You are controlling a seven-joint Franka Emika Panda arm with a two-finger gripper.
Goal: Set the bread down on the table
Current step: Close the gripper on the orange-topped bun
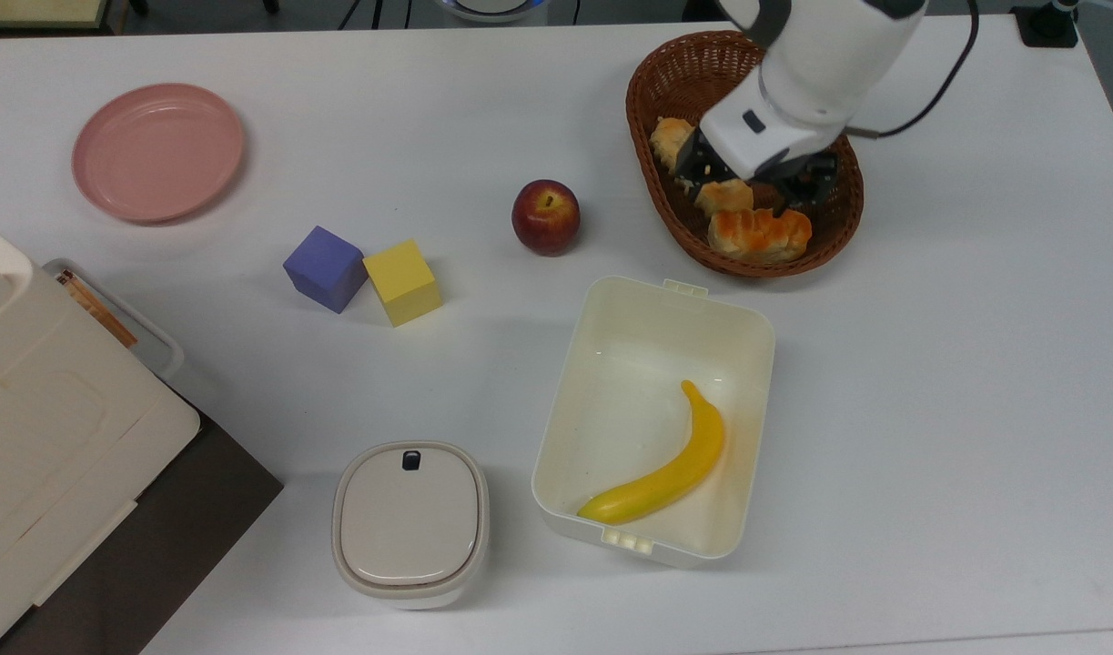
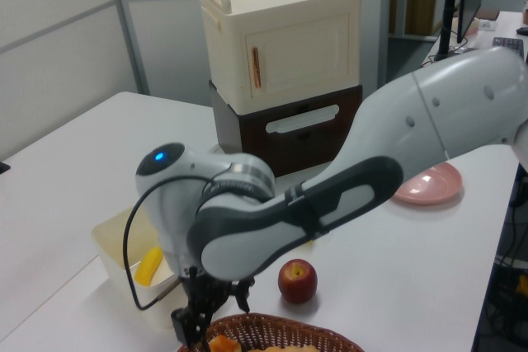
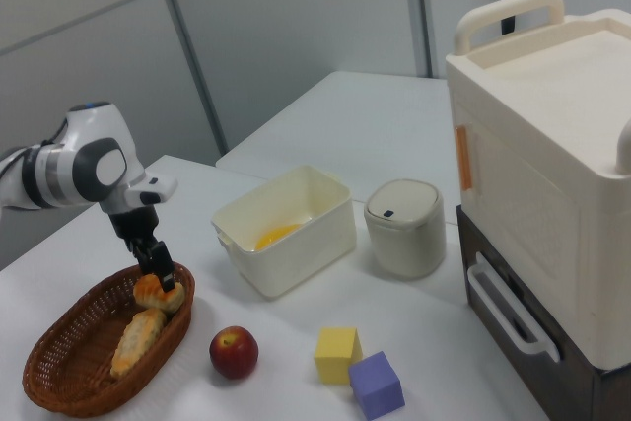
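Observation:
The bread [image 1: 759, 234], a short orange-glazed roll, lies in the brown wicker basket [image 1: 829, 218] at the end nearest the cream tub; it also shows in the right view [image 3: 160, 294]. Beside it lies a longer pale loaf [image 1: 671, 136], partly covered by the arm. My gripper [image 1: 750, 186] hangs open inside the basket, just above the roll's back edge and the loaf's near end, holding nothing. In the right view my gripper [image 3: 156, 261] is just over the roll. The white table [image 1: 929, 364] carries everything.
A red apple [image 1: 545, 216] sits just to the top view's left of the basket. The cream tub [image 1: 747, 318] with a banana [image 1: 667, 473] stands below it. Purple cube [image 1: 325, 267], yellow cube [image 1: 402, 281], pink plate [image 1: 158, 150] and lidded pot [image 1: 410, 520] lie further left.

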